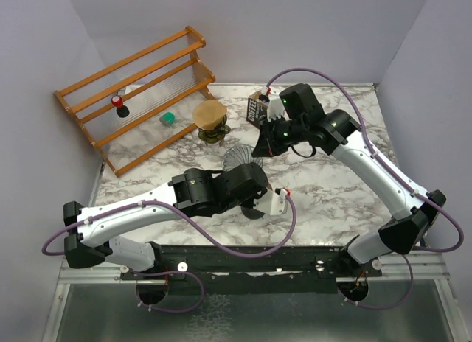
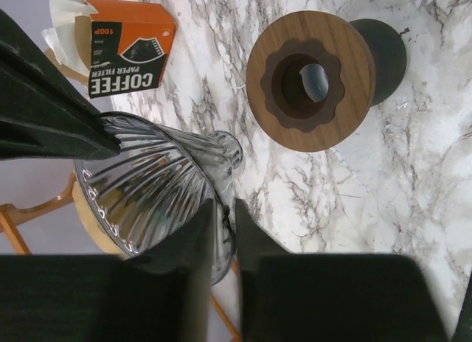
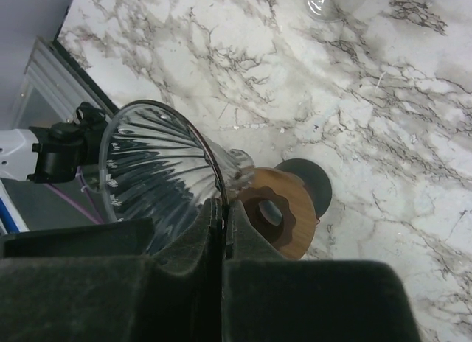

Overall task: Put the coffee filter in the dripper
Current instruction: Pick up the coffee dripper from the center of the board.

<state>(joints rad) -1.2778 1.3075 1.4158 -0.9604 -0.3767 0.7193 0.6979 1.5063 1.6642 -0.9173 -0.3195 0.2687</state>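
Left gripper (image 2: pixel 223 218): I read it as clenched on the rim of the glass dripper (image 2: pixel 158 191); the glass wall passes through the thin slot between its 2 fingers.
Right gripper (image 3: pixel 223 209): also clamped on the dripper's rim, its fingers pressed together with the rim edge running in between them.
Glass dripper: 1 ribbed clear cone, tipped on its side and held up off the marble table (image 1: pixel 332 202) between the 2 arms, near the table's middle in the top view.
Coffee filter box (image 2: pixel 129 53): 1 orange and black carton, lying on the marble at the far side of the table, close to the right arm's wrist; its end is open.
Paper filters (image 2: pixel 63 25): pale sheets poking out of the box's open end; I cannot count them. The dripper, as far as I can see into it, holds no paper.
Wooden ring (image 2: pixel 310 80): 1 round collar with a scalloped hole, resting on a dark disc (image 2: pixel 383 51) on the marble below the left gripper.
Wooden rack (image 1: pixel 140 99): 1 tiered rack at the far left, with 2 small items on it, 1 red and black, 1 teal.
Vessel (image 1: pixel 211 124): 1 dark glass piece with a tan top, just in front of the rack; I cannot tell what the top is.
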